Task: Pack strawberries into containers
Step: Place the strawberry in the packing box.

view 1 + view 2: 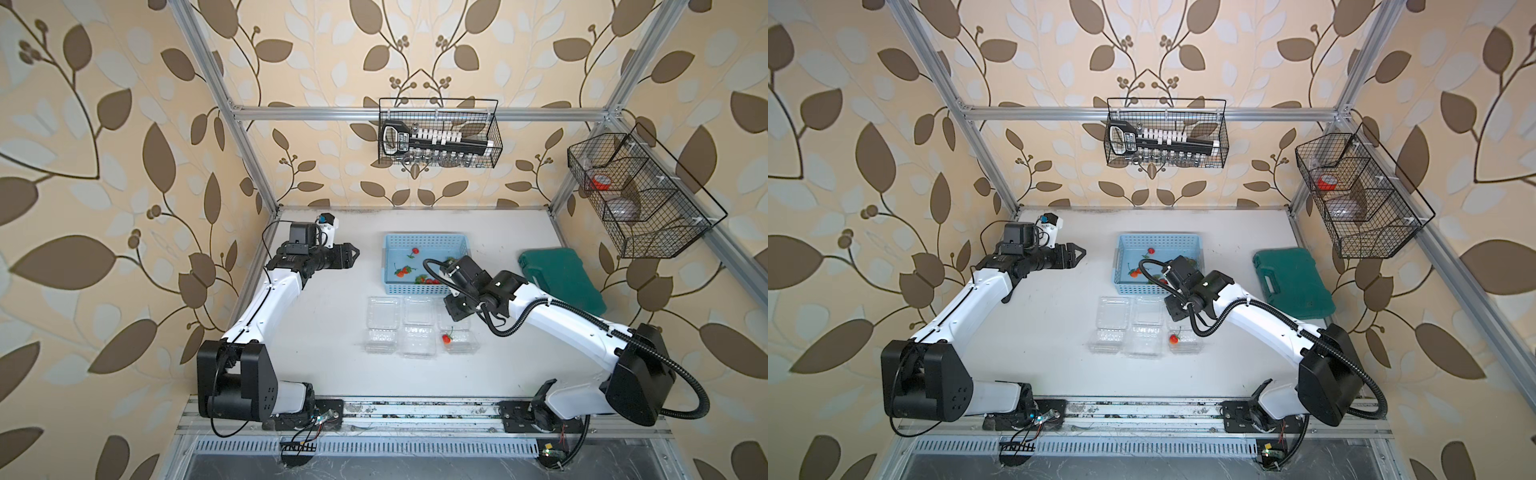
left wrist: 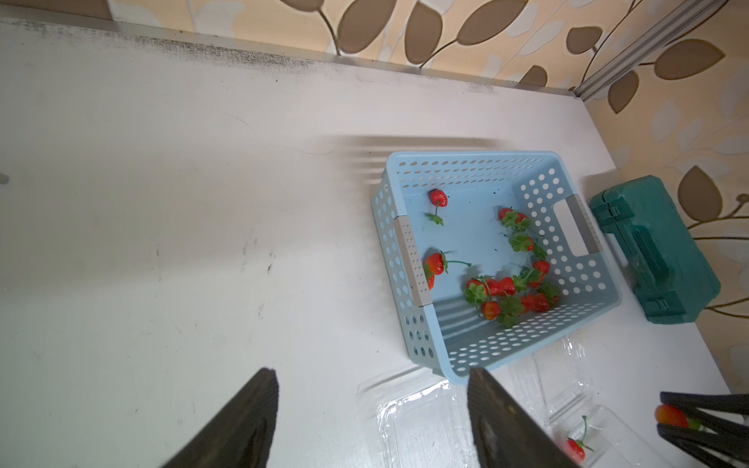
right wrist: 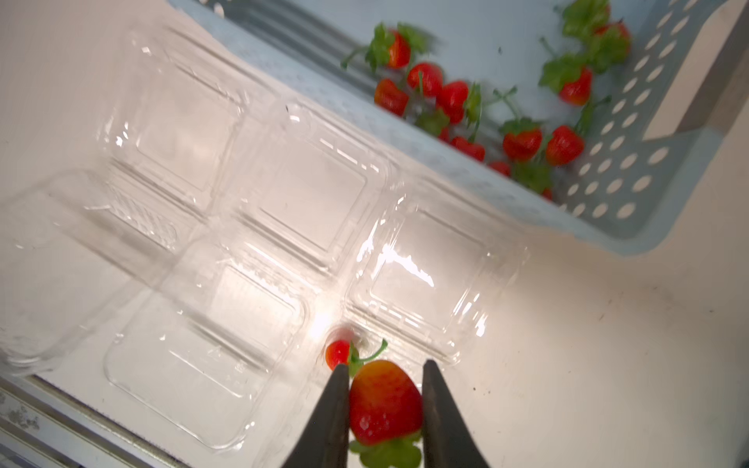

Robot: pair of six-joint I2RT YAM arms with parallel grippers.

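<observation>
Strawberry [image 3: 385, 405] gripped in the right claw [image 3: 386, 364] over three open punnets [image 3: 429, 263]; left claw [image 2: 372, 370] spread, empty, near the basket [image 2: 486, 162].

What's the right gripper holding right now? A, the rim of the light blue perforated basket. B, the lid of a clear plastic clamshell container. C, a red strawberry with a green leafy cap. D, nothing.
C: the right wrist view shows the right gripper clamped on a red strawberry with a green leafy cap, its jaws pressing both sides.
</observation>
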